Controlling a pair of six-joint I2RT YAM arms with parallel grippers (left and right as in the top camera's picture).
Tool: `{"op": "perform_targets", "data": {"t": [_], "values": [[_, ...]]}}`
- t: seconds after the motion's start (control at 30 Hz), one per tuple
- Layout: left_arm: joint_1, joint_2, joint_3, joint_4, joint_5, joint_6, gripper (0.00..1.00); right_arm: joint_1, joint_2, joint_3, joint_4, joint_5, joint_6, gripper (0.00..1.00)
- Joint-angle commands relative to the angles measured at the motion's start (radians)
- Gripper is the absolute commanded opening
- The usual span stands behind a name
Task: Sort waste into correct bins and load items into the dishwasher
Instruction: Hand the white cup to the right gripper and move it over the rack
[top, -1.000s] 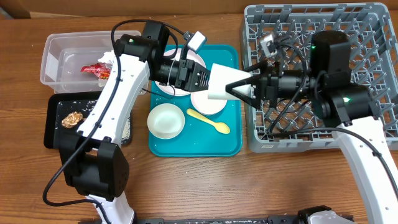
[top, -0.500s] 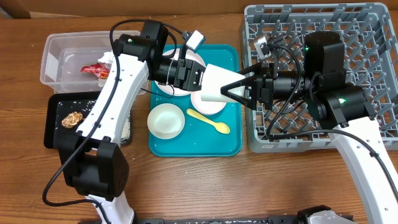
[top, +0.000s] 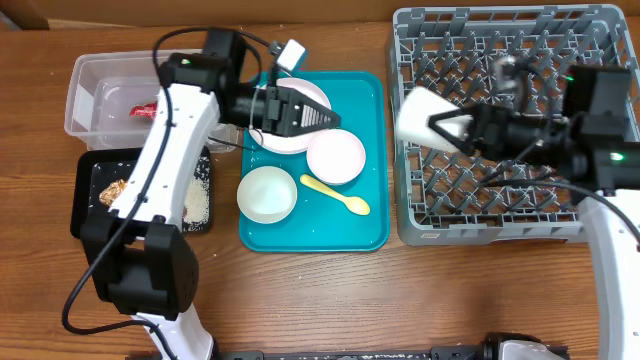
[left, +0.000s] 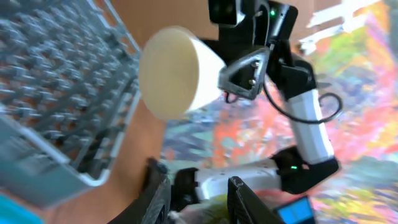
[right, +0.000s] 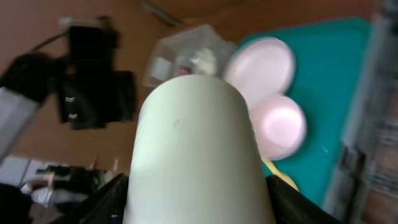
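**Item under handling.** The small white cup (top: 415, 115) is clamped in the right gripper (top: 442, 128). It lies on its side in the air over the left edge of the grey dish rack (top: 500, 215), clear of the pegs. Its wider end points left, toward the teal tray (top: 372, 232). The cup is tapered, with a plain off-white matte wall. In the right wrist view it fills the centre of the picture, and no lettering can be made out there.

**Left gripper.** The left gripper (top: 325, 118) hangs over the far part of the teal tray, above the white round plate (top: 300, 96). Its fingers (left: 158, 194) stand a little apart with nothing between them.

**Remaining dishes.** On the teal tray, one white bowl (top: 336, 157) sits just right of the plate. A second bowl (top: 266, 193) sits nearer, and the pale yellow spoon (top: 337, 196) lies beside it.

**Waste.**
- The clear tub (top: 92, 72), far left, holds the red-and-silver wrapper (top: 146, 110).
- The black tray (top: 84, 205), nearer, holds a brown food lump (top: 118, 188) and scattered rice (top: 198, 198).
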Motion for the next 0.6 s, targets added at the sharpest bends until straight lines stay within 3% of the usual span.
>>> {"op": "perform_targets", "data": {"t": [0.0, 0.1, 0.23, 0.37, 0.57], "values": [[0.01, -0.009, 0.018, 0.023, -0.154, -0.001, 0.34, -0.025, -0.028, 0.058, -0.084, 0.27, 0.02, 0.49], [0.008, -0.009, 0.018, 0.037, -0.33, -0.036, 0.33, -0.008, -0.028, 0.083, -0.182, 0.464, 0.081, 0.49], [-0.01, -0.009, 0.018, 0.068, -0.716, -0.152, 0.32, 0.069, -0.011, 0.084, -0.274, 0.642, 0.174, 0.49], [-0.025, -0.009, 0.018, 0.079, -0.997, -0.26, 0.33, 0.185, 0.044, 0.084, -0.346, 0.801, 0.248, 0.49], [-0.025, -0.009, 0.018, 0.079, -1.137, -0.304, 0.33, 0.288, 0.175, 0.083, -0.438, 0.952, 0.326, 0.49]]}}
